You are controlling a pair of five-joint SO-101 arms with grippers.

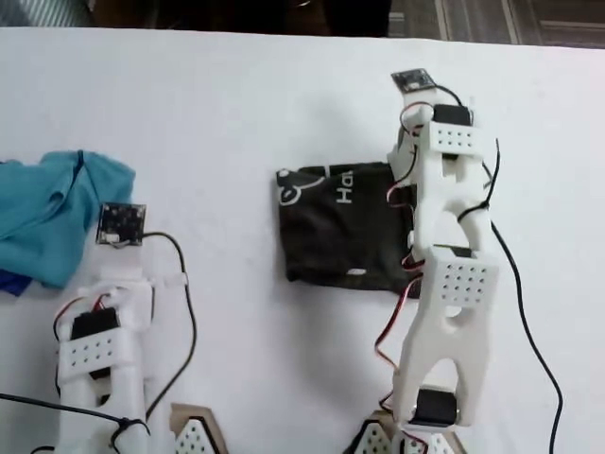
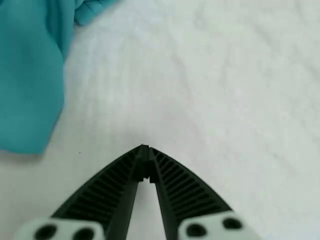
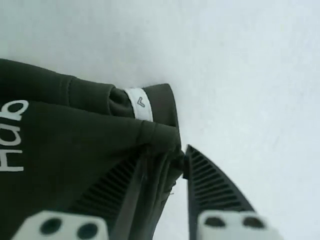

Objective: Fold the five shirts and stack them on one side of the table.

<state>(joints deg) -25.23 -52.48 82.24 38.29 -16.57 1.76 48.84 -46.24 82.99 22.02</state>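
Teal shirt crumpled in a loose heap at the left edge of the white surface, with a scrap of darker blue cloth peeking out at its near side. Just beside that heap, toward the near edge, the left arm, white-bodied, a small camera board on top and a black cable looping off its right side. Left jaws closed, ribbed black tips meeting with nothing between them, low over the white surface, near the teal shirt's edge but apart from it in the left wrist view. Further right, around the middle, a black shirt folded into a rough rectangle, lying flat, white lettering on its upper face. Over its right edge, the right arm, stretched away from the near edge, red and black wires trailing along its side. Right jaws clamped on the black shirt's right edge, dark fabric pinched between them in the right wrist view, with a small white label on a folded band of the cloth just beyond the tips.
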